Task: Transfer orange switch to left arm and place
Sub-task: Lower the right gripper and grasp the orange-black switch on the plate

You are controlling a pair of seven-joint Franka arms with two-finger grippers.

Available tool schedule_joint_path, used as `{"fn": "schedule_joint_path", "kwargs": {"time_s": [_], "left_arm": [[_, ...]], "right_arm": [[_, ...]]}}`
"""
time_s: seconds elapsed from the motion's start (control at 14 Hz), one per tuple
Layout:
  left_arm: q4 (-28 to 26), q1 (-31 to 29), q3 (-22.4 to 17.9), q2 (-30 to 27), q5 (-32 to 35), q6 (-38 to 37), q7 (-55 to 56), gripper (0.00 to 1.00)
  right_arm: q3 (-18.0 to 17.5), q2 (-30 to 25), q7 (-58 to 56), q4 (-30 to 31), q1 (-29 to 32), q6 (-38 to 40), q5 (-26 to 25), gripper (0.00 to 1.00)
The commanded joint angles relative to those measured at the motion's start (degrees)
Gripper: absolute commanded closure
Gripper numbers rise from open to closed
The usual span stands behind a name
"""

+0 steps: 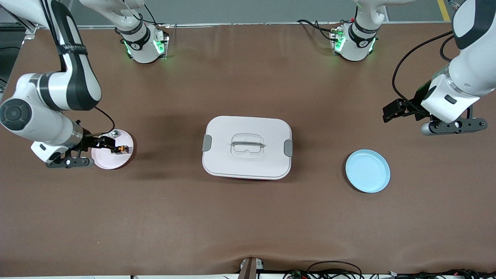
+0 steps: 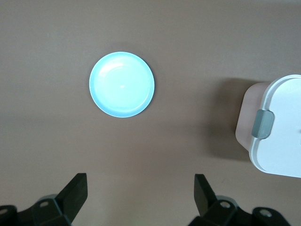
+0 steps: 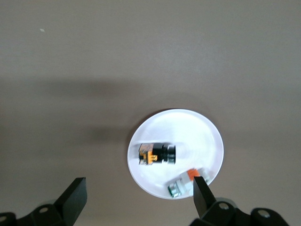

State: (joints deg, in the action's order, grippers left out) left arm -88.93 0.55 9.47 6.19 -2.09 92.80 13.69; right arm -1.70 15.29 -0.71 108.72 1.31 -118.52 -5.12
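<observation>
The orange switch [image 1: 122,148], a small black part with an orange middle, lies on its side on the pink plate [image 1: 114,160] at the right arm's end of the table. In the right wrist view the switch [image 3: 156,154] lies on the plate [image 3: 197,134]. My right gripper [image 1: 101,144] is open and empty, up over the plate's edge; in its own view [image 3: 138,195] the switch lies clear of both fingers. The white lidded box [image 1: 224,131] stands mid-table. My left gripper [image 1: 395,110] is open and empty, up over bare table at the left arm's end, and shows open in its own view [image 2: 141,197].
A silvery-white part with a red-orange bit [image 1: 114,134] also lies on the pink plate, close to one right finger [image 3: 181,184]. A blue plate [image 1: 367,171] sits between the box and the left arm's end; the left wrist view shows it [image 2: 122,84] and the box's corner [image 2: 282,127].
</observation>
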Motion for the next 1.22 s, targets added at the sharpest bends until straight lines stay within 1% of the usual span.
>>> {"fn": "schedule_joint_path", "kwargs": {"time_s": [0.0,0.29,0.5,0.57,0.72,0.79,1.15], "left_arm": [[0.60,0.06,0.11,1.11,-0.28,0.19,0.28,0.00],[0.43,0.07,0.20,2.16,-0.46,0.01,0.20,0.00],[0.34,0.42,0.46,2.16,-0.55,0.01,0.28,0.00],[0.25,0.42,0.47,2.16,-0.55,0.01,0.28,0.00],[0.25,0.33,0.47,2.07,-0.55,-0.16,0.28,0.00],[0.34,0.24,0.47,2.07,-0.55,-0.16,0.28,0.00],[0.43,0.24,0.47,2.16,-0.55,-0.08,0.28,0.00]], "right_arm": [[-0.23,2.89,0.00,0.52,1.15,-2.50,-1.82,0.00],[-0.14,2.72,0.00,8.33,2.20,-11.81,-1.82,0.00],[0.03,2.90,0.27,10.37,2.20,-12.17,-2.08,0.00],[0.03,2.90,0.27,10.63,2.20,-12.09,-2.87,0.00],[0.03,2.99,0.62,11.51,2.47,-12.09,-6.90,0.00],[0.03,3.07,0.71,11.60,2.64,-12.09,-7.70,0.00],[0.03,5.36,1.49,11.69,2.73,-13.05,-7.71,0.00]]}}
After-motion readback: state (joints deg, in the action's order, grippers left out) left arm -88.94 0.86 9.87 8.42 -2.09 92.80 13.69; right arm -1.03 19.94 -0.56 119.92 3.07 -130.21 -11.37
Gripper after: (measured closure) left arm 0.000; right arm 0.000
